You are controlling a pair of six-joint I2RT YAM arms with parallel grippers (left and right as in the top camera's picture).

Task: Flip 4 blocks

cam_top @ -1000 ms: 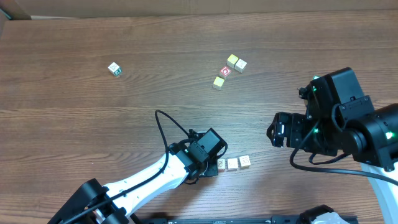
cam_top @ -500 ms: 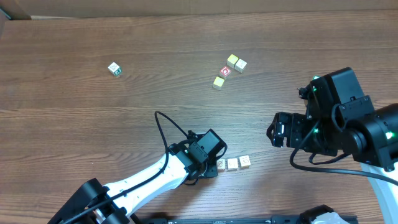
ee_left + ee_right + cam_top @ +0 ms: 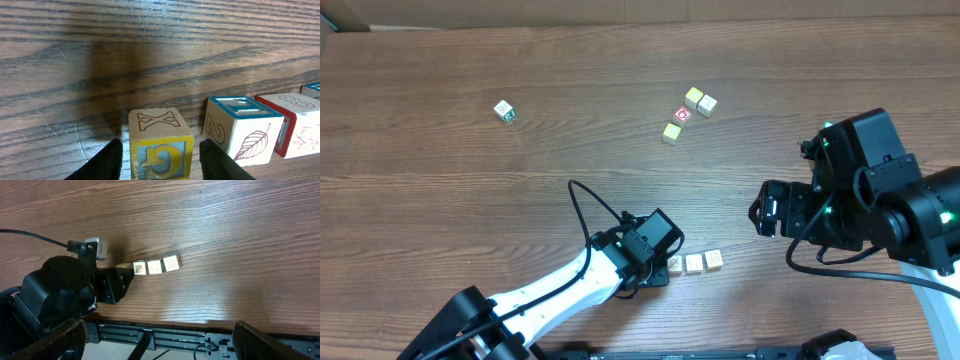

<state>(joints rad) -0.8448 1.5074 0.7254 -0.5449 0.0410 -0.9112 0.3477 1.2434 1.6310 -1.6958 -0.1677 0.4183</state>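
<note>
Down at the near edge of the bench (image 3: 440, 200), the left end effector (image 3: 159, 156) had its jaws apart, one finger on either side of the end block (image 3: 160, 131), with a sliver of gap on each side. The other three blocks (image 3: 241, 131) sat in a row just beside it. Off to the right, the right end effector (image 3: 159, 326) hung spread wide, gripping nothing. Farther back lay a small cluster of cubes (image 3: 693, 97), and a lone green cube (image 3: 503, 111) sat well apart on the left.
</note>
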